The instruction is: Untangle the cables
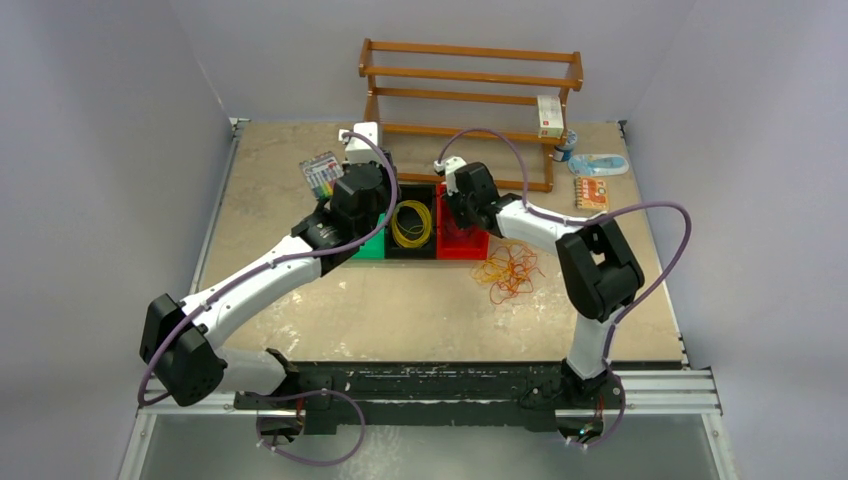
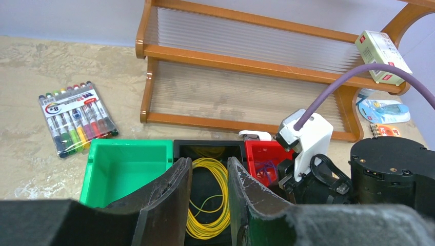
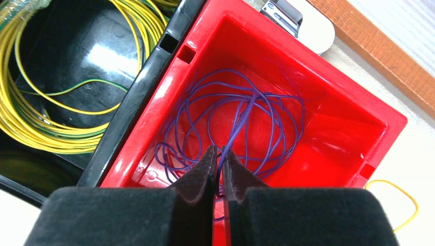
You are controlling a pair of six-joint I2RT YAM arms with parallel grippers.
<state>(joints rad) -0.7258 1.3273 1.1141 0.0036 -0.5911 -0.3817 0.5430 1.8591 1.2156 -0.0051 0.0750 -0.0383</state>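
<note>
On the surface (image 1: 420, 320), nearest the arm bases, a loose tangle of orange cables (image 1: 508, 272) lies right of the middle, well apart from the near edge and just short of the bins. Beyond it three bins stand touching in a row at mid-surface. The green bin (image 2: 125, 166) is on the left, the black bin (image 3: 138, 97) in the middle and the red bin (image 3: 328, 128) on the right. Yellow cables (image 2: 215, 205) lie coiled in the black bin, with a greenish strand among them. Purple cables (image 3: 241, 118) lie looped on the floor of the red bin. The right claw (image 3: 218, 154) hangs over the red bin, its fingers all but closed, pinching one purple strand that rises from the loops into the narrow gap. The left claw (image 2: 209, 163) hovers high by the far side of the green and black bins, fingers parted and holding nothing. Toward the far left corner lies a pack of markers (image 2: 77, 118). A wooden rack (image 2: 246, 66) stands along the far edge, with a small box (image 2: 382, 48) on its right end.
</note>
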